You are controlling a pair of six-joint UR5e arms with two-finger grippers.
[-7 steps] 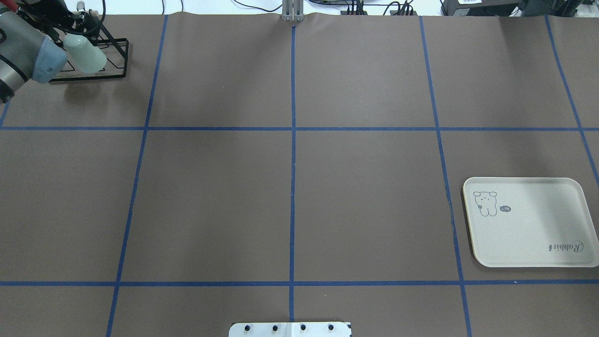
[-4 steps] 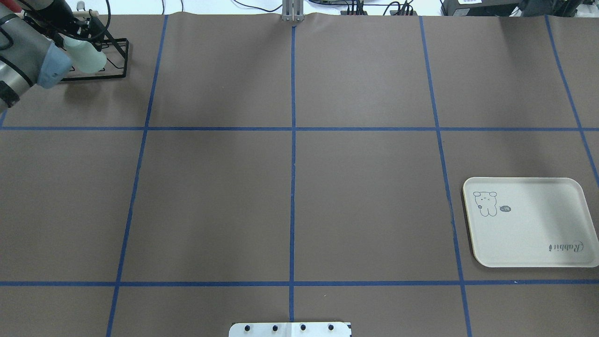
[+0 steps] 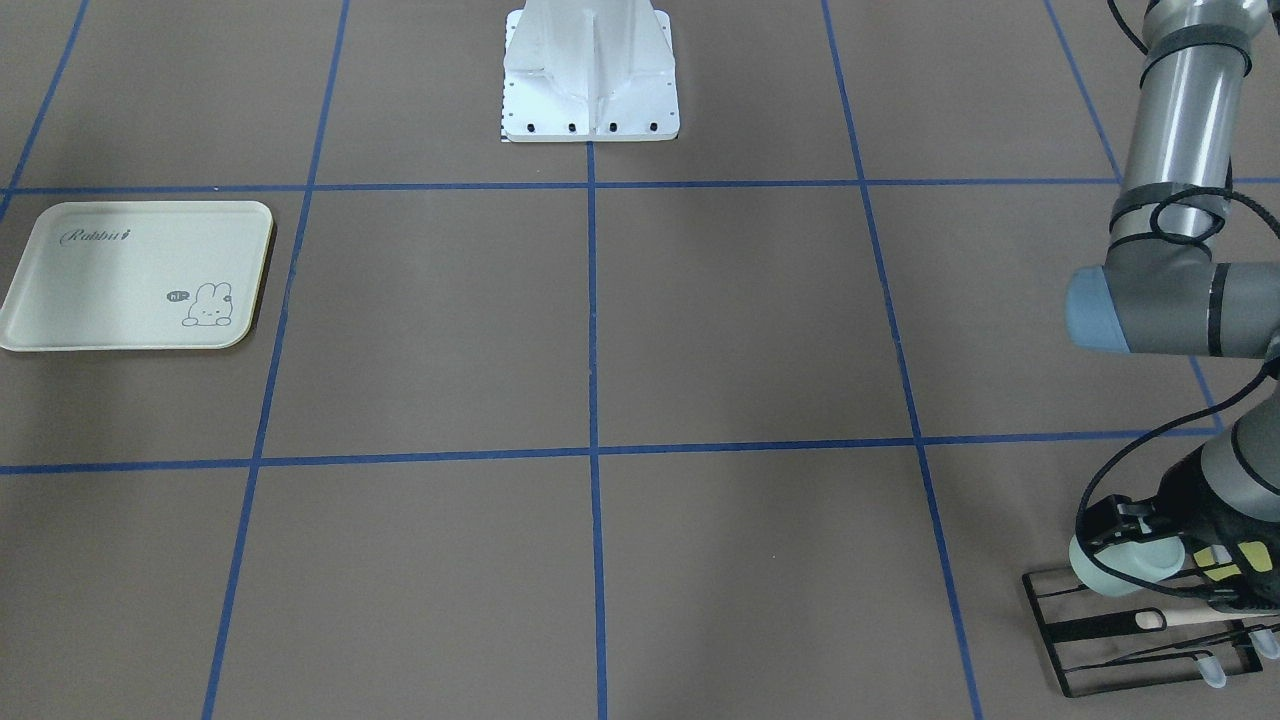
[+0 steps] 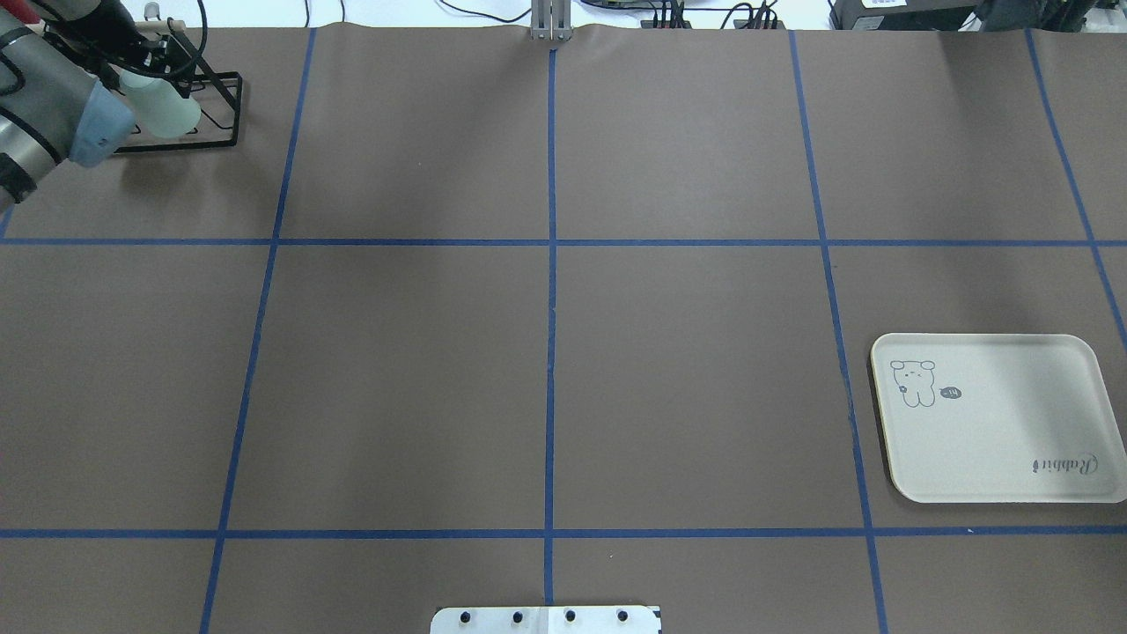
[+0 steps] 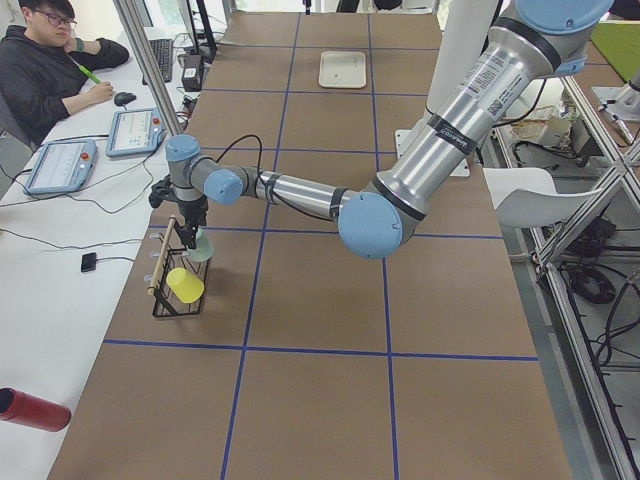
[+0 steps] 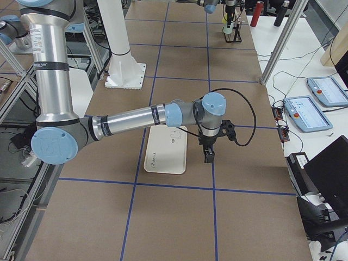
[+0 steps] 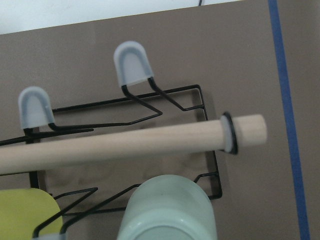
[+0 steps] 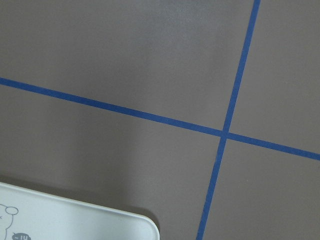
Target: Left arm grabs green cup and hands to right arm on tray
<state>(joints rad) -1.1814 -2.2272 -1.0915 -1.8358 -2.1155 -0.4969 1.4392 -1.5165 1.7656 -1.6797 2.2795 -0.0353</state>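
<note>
Fingers of the left gripper [image 3: 1128, 548] look open above the green cup [image 4: 164, 107] at the rack [image 4: 211, 144], so the grab's not made yet, while the right gripper [image 6: 209, 156], fingers' state I cannot tell, hovers by the tray [image 4: 1004, 440], handover yet to come.

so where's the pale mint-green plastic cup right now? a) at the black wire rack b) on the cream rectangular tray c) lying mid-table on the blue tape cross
a: the pale mint-green plastic cup is at the black wire rack in the table's corner, and the cream rectangular tray holds no cup.
</note>
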